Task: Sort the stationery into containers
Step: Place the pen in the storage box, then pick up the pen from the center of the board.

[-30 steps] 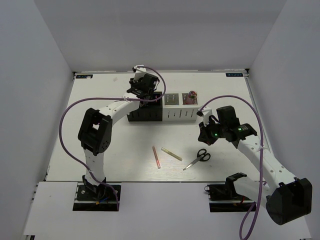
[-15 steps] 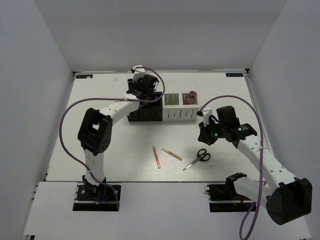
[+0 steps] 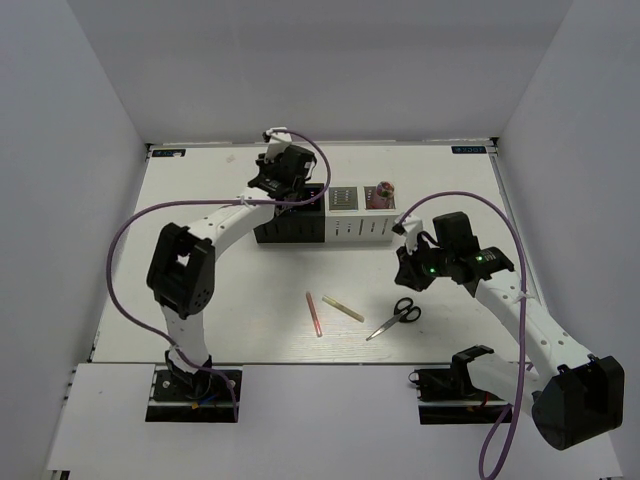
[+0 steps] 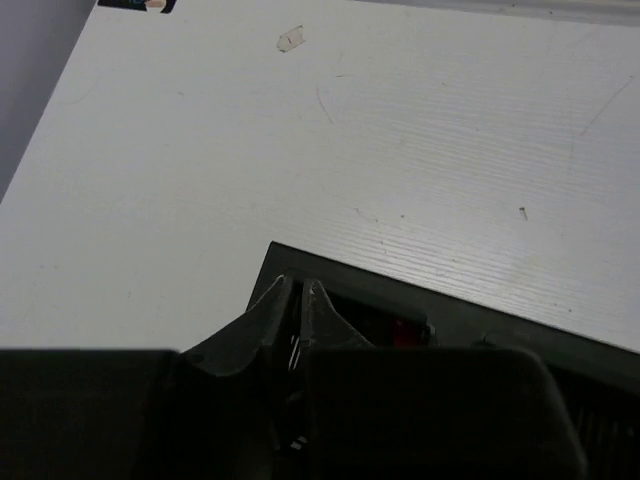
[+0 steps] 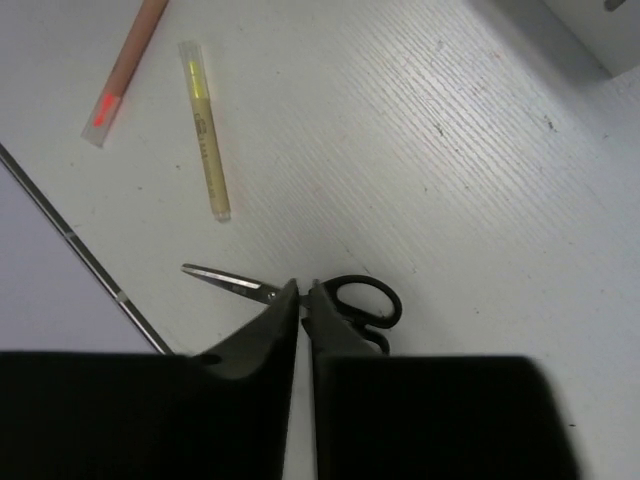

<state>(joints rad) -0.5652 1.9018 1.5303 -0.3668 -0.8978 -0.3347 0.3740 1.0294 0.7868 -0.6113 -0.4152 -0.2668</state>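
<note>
Four containers stand in a row: two black (image 3: 290, 228) and two white (image 3: 360, 225). My left gripper (image 3: 285, 172) hovers over the black container (image 4: 420, 300); its fingers (image 4: 295, 285) stand a narrow dark slit apart, and I cannot tell if anything is between them. A red bit (image 4: 405, 333) shows inside that box. My right gripper (image 3: 411, 268) hangs above the black-handled scissors (image 3: 395, 317), with its tips (image 5: 305, 287) a crack apart and nothing between them. The scissors (image 5: 366, 281) lie flat. Left of them lie a pale stick (image 5: 205, 145) and a pink pencil (image 5: 125, 70).
A pink-topped item (image 3: 383, 190) stands in the rightmost white container. The pencil (image 3: 314, 313) and the stick (image 3: 343, 308) lie in front of the row. A white container's corner (image 5: 600, 30) shows at the top right of the right wrist view. The table's near edge runs close in front of the scissors.
The left arm's elbow has swung slightly to the left, while its gripper stays over the black containers. The right arm has not visibly moved.
</note>
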